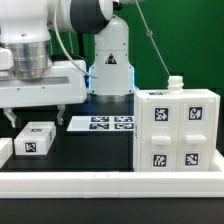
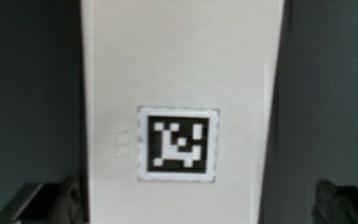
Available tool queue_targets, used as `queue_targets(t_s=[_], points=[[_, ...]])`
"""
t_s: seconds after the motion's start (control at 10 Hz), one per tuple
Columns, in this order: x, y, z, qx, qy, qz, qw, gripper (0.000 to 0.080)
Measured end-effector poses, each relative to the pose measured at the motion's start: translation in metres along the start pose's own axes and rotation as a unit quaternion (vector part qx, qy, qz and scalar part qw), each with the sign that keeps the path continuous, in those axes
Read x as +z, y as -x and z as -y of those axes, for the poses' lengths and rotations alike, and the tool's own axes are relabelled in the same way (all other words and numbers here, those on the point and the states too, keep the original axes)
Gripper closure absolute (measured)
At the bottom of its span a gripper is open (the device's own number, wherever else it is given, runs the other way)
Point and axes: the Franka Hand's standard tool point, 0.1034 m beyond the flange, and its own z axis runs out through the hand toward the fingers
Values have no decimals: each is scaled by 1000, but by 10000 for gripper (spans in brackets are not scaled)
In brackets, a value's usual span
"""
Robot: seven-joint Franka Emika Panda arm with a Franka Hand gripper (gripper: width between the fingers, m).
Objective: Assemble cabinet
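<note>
Gripper hung low at the exterior view's left, over a small block. The block was white with one black-and-white tag on its top and lay flat on the dark table, near the white rail along the front edge.

Fingers were spread wide, one to each side of the block, with tips just above its top in the exterior view. Nothing was pinched.

In the wrist view the small block ran as a long white strip through the middle of the frame, with its tag at the end nearer the gripper. The two dark fingers sat at the frame corners, outside the block's long edges. A dark gap showed on each side, wider on one side than the other.

Cabinet body stood upright at the exterior view's right, well apart from the gripper. It was a large white box with four tags on the face toward the camera and a small knob on top. Its foot was right by the rail; contact could not be told.

Marker board lay flat between the small block and the cabinet body, in front of the arm base.
</note>
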Motion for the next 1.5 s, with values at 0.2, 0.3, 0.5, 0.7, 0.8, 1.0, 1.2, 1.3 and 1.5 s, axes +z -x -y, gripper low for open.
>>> queue_targets(t_s=[0.2, 0.3, 0.5, 0.7, 0.8, 1.0, 1.2, 1.3, 1.5], points=[[7, 6, -7, -1, -3, 4, 1000, 151], [12, 6, -6, -1, -3, 5, 1000, 151], [15, 7, -4, -2, -4, 8, 1000, 151], [20, 7, -1, -5, -4, 10, 1000, 151], [24, 8, -1, -6, -3, 11, 1000, 151], [32, 9, 5, -11, -5, 18, 1000, 151], [32, 10, 5, -12, -5, 18, 1000, 173], [32, 10, 5, -12, -5, 18, 1000, 251], [32, 10, 5, -12, -5, 18, 1000, 251]])
